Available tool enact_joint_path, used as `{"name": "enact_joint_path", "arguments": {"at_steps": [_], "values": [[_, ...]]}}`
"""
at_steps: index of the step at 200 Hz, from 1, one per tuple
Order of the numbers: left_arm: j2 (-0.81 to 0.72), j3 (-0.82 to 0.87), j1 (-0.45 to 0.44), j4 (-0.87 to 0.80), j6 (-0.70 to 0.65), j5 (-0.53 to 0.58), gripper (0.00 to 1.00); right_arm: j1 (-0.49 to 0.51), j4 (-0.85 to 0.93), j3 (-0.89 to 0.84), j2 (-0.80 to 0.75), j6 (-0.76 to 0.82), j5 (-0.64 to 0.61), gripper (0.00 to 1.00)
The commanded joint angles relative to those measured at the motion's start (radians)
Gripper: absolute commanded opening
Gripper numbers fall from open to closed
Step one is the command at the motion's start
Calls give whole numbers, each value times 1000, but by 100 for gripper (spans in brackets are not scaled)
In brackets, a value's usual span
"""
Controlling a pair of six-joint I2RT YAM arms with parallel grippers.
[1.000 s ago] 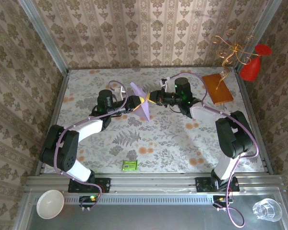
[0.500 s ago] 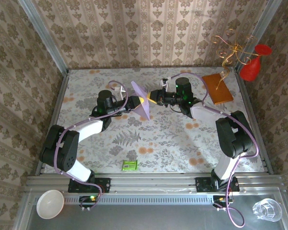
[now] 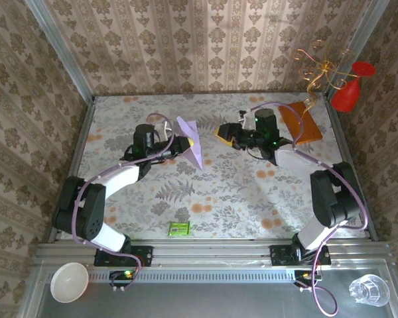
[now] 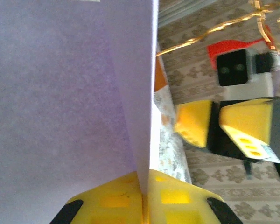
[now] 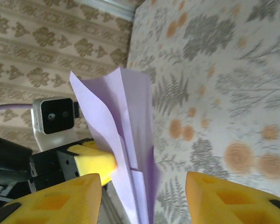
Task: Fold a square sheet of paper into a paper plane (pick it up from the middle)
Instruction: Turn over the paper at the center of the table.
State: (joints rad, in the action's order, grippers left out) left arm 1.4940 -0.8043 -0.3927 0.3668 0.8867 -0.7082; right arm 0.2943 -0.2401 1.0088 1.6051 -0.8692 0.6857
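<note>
The pale lavender sheet of paper (image 3: 192, 147), folded lengthwise into a narrow pointed paper plane shape, stands on edge above the middle of the table. My left gripper (image 3: 183, 143) is shut on its near edge. In the left wrist view the paper (image 4: 60, 84) runs up from between my yellow fingers (image 4: 177, 198). My right gripper (image 3: 221, 132) hangs open a short way to the right of the paper, touching nothing. In the right wrist view the creased paper (image 5: 133, 140) sits between and beyond my spread right fingertips (image 5: 65, 198), with the left gripper's yellow finger (image 5: 93, 161) pressed against it.
An orange-brown board (image 3: 300, 120) lies at the back right, behind the right arm. A red vase (image 3: 348, 93) with gold wire stands in the far right corner. A small green packet (image 3: 179, 228) lies near the front edge. A white bowl (image 3: 69, 281) and a glass (image 3: 369, 289) sit outside the front rail.
My right gripper opened, let go of the paper and drew back to the right. My left gripper closed on the paper, which shifted slightly left with it.
</note>
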Motion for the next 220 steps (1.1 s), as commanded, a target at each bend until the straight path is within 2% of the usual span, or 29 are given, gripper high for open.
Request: {"name": "enact_joint_path", "arguments": {"at_steps": [1, 13, 29, 40, 51, 89, 119, 153, 200, 220], "values": [[-73, -109, 10, -363, -219, 119, 12, -19, 179, -16, -88, 148, -138, 54], [-80, -185, -4, -542, -327, 201, 12, -24, 231, -29, -122, 193, -199, 56], [-70, -292, -43, -772, -458, 363, 11, -29, 278, -42, -158, 230, -264, 56], [-50, -362, -56, -891, -517, 474, 11, -33, 297, -51, -178, 244, -295, 56], [-23, -427, -105, -992, -552, 589, 10, -39, 306, -62, -193, 247, -315, 56], [111, -608, -201, -1224, -617, 977, 10, -58, 342, -87, -229, 246, -387, 56], [266, -727, -280, -1350, -623, 1211, 10, -74, 346, -111, -256, 238, -409, 56], [432, -804, -330, -1405, -609, 1369, 10, -95, 348, -138, -266, 223, -416, 56], [614, -871, -372, -1400, -591, 1407, 10, -119, 340, -164, -269, 200, -408, 56], [658, -878, -391, -1377, -580, 1412, 13, -126, 340, -170, -269, 199, -406, 56]]}}
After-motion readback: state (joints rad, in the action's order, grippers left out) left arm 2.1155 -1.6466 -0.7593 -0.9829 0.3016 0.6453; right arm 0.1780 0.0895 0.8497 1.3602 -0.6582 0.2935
